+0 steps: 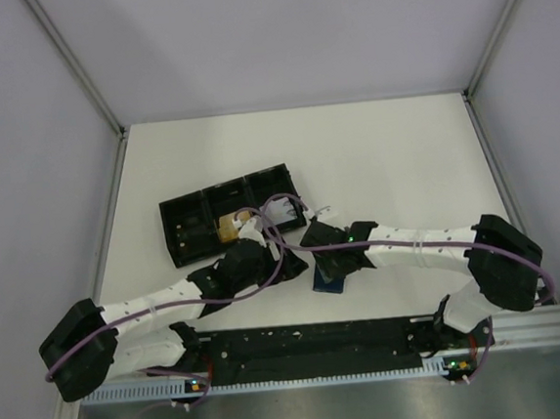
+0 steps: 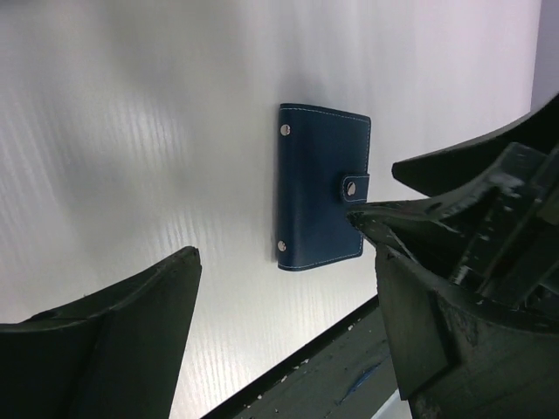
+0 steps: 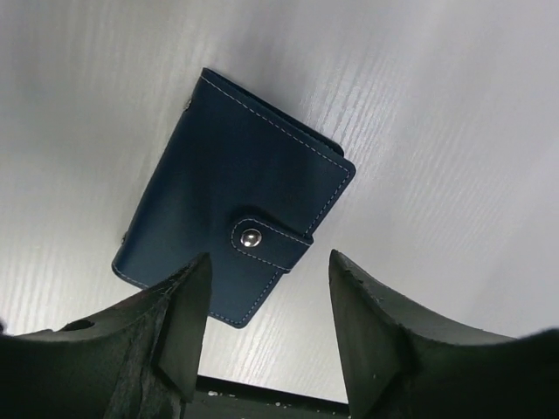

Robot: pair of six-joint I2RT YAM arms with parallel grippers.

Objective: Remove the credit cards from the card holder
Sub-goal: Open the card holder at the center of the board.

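**Card holder** point(image 3: 229, 188). Dark-blue folding wallet with pale stitching. It lies flat on the white table point(image 1: 383, 151), toward the near side, between the two arm tips. Condition: folded shut, snap tab point(image 3: 265, 241) pressed down over the cover. No card edge shows at any side.

**Credit cards** point(image 1: 228, 230). One orange-tan rectangle, visible from the top view only. It lies in the middle compartment of the black three-compartment tray point(image 1: 169, 229), apart from the holder. A second, whitish card lies in the right compartment.

**Right gripper** point(image 3: 269, 257). Poised over the snap-tab end of the holder. Jaws parted, nothing between them. Whether either finger touches the leather cannot be made out.

**Left gripper** point(image 2: 271, 237). Held above the table beside the holder, facing its cover. Jaws spread wide and empty.

**Status (judgement).** Two cards appear to be out and placed in the tray. The number left inside cannot be told, since the holder is closed. If any remain, the snap must be undone and the cover folded back. One gripper would then pin the holder while the other draws each card free. Neither gripper has a hold on anything at present.
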